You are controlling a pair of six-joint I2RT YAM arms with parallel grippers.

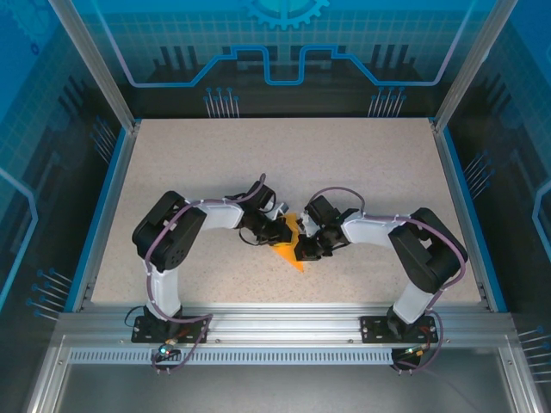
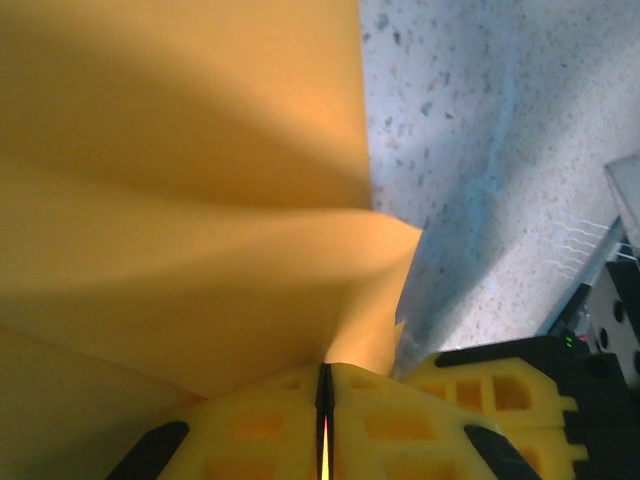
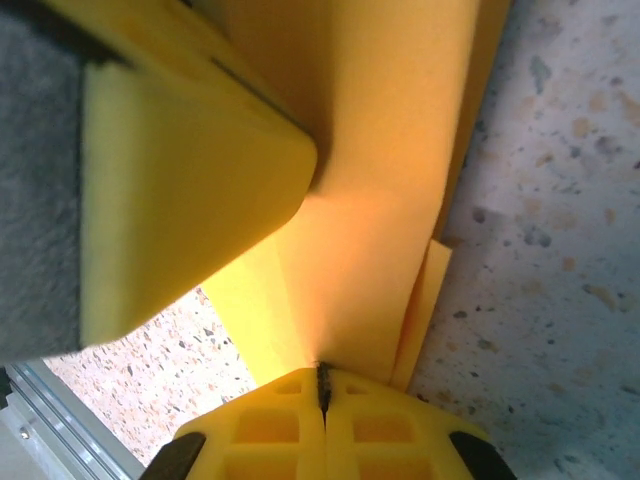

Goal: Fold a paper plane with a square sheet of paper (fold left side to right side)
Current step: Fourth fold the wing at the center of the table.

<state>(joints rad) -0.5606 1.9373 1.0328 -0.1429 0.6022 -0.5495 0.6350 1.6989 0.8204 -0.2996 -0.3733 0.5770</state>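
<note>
The orange sheet of paper [image 1: 289, 250] lies folded at the table's middle, with a pointed corner toward the near edge. My left gripper [image 1: 281, 232] comes at it from the left and my right gripper [image 1: 303, 249] from the right, close together. In the left wrist view the paper [image 2: 180, 200] rises in a curved, lifted flap, and the left gripper [image 2: 325, 375] is shut on its edge. In the right wrist view the right gripper [image 3: 322, 372] is shut on the layered paper [image 3: 380, 200], with a left fingertip [image 3: 180, 180] pressed beside it.
The speckled table [image 1: 344, 155] has blue side rails and an aluminium frame [image 1: 275, 323] along the near edge, where both arm bases are bolted. Dark, blue-patterned walls stand at the back and sides. Both arms are bent inward toward the centre.
</note>
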